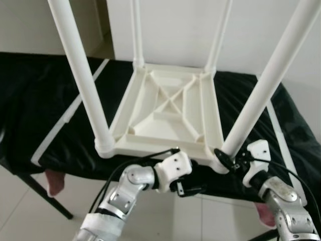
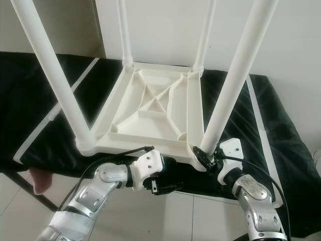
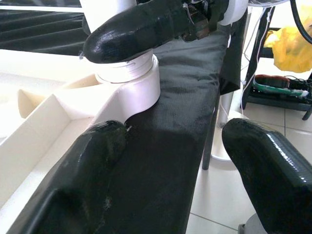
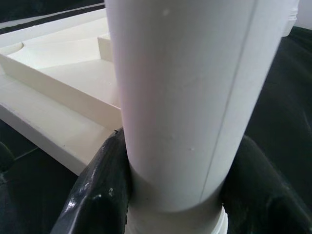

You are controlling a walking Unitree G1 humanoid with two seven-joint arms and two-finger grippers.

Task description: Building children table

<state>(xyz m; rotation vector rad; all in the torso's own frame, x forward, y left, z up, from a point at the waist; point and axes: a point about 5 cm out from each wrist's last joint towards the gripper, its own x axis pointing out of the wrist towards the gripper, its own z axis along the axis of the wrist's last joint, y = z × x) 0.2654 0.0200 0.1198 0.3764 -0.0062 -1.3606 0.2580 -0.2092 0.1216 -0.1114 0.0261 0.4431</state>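
Observation:
A white children's table (image 1: 165, 110) lies upside down on a black cloth, its four legs pointing up. My right gripper (image 1: 224, 156) is shut on the base of the near right leg (image 1: 261, 95), just above its socket. In the right wrist view that leg (image 4: 185, 97) fills the gap between the two black fingers (image 4: 97, 195). My left gripper (image 1: 188, 190) is open at the cloth's front edge, just below the tabletop's near rim. In the left wrist view one of its fingers (image 3: 97, 165) lies beside the white rim (image 3: 44, 141), and nothing is between the two fingers.
The black cloth (image 1: 40, 100) with white stripes covers a folding table with a dark metal leg (image 1: 45, 198). Pale tiled floor (image 1: 30, 221) lies in front, a white wall behind. A pink object (image 1: 52, 183) sits under the table. A yellow bag (image 3: 292, 44) lies off to the side.

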